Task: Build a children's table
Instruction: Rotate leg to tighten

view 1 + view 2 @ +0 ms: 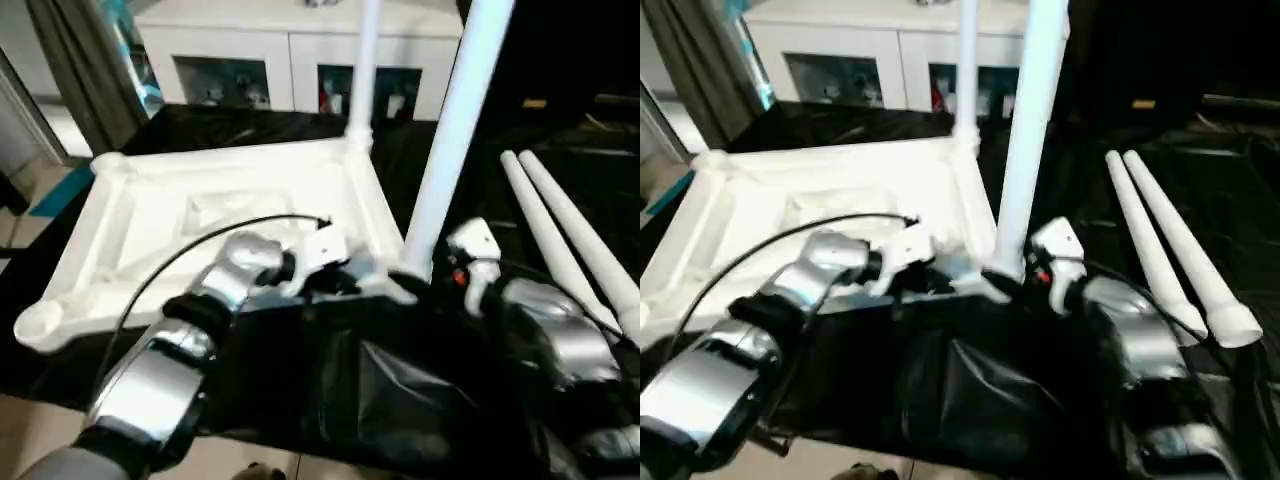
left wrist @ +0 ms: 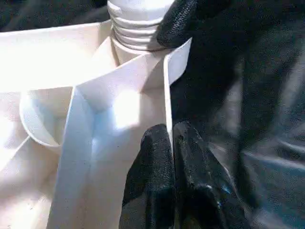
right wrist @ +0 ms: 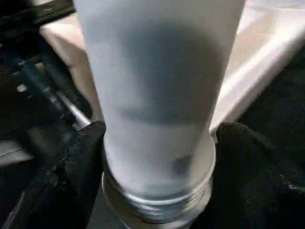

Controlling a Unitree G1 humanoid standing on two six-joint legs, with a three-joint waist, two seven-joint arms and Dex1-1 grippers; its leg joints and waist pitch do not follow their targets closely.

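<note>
The children's table top (image 1: 200, 215) lies upside down on a black cover, ribbed side up. One white leg (image 1: 365, 60) stands in the far right corner socket. A second leg (image 1: 450, 130) stands upright at the near right corner, its threaded end (image 2: 138, 28) at the socket. My left gripper (image 2: 169, 131) is shut on the thin rim wall (image 2: 167, 86) beside that corner. My right gripper (image 3: 157, 138) straddles this leg's base, one black finger (image 3: 76, 162) on each side and slightly apart from it. Two loose legs (image 1: 560, 230) lie side by side on the right.
A white cabinet with glass doors (image 1: 290, 50) stands behind the work, with a dark curtain (image 1: 80, 60) at the back left. The black cover (image 1: 380, 380) spreads toward the near edge. The near left corner socket (image 1: 40, 320) holds no leg.
</note>
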